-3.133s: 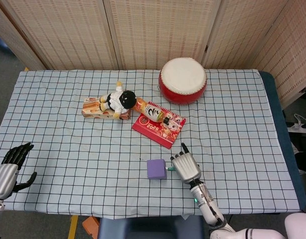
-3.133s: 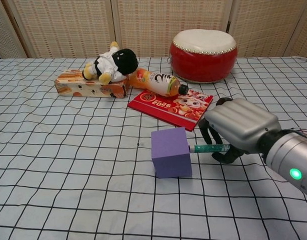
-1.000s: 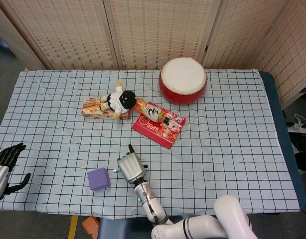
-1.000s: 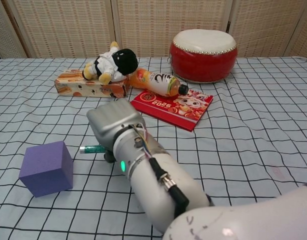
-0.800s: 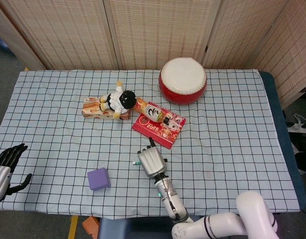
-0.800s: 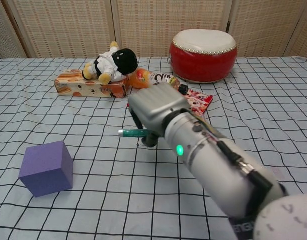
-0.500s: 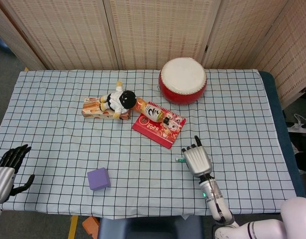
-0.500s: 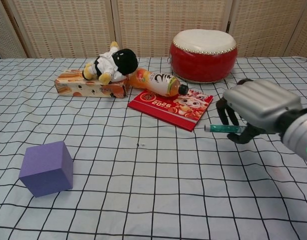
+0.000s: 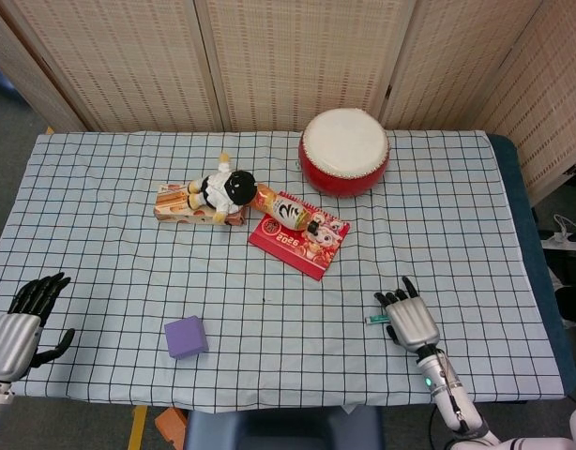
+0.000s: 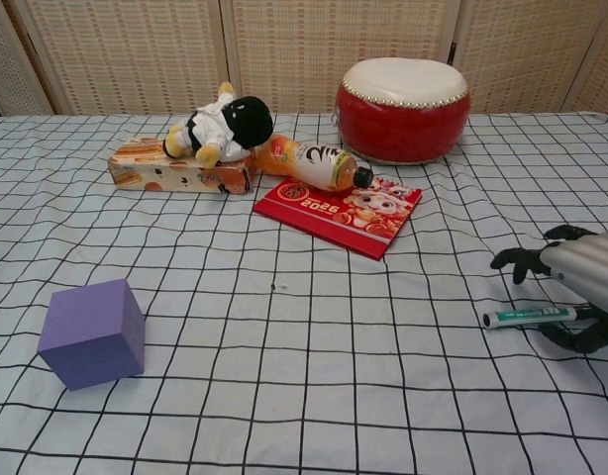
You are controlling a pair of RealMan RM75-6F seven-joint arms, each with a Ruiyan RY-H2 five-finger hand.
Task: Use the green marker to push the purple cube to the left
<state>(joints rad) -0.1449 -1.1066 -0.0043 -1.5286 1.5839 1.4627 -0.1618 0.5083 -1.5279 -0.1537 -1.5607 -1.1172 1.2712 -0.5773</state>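
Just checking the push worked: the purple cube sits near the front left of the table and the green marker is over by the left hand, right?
Not quite. The purple cube does sit front left, but the green marker is by the right hand, not the left hand; the chest view shows it clearly.

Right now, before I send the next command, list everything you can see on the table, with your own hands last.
purple cube: one, purple, near left of the table.
green marker: one, green and white, lying near right, by the right hand.
drum: one, red with white top, far centre-right.
calendar: one, red, centre.
bottle: one, orange, lying on the calendar's far edge.
plush doll: one, black and white, on the snack box.
snack box: one, orange, far left-centre.
left hand: fingers apart, empty, near left edge.
right hand: beside the marker; grip unclear.
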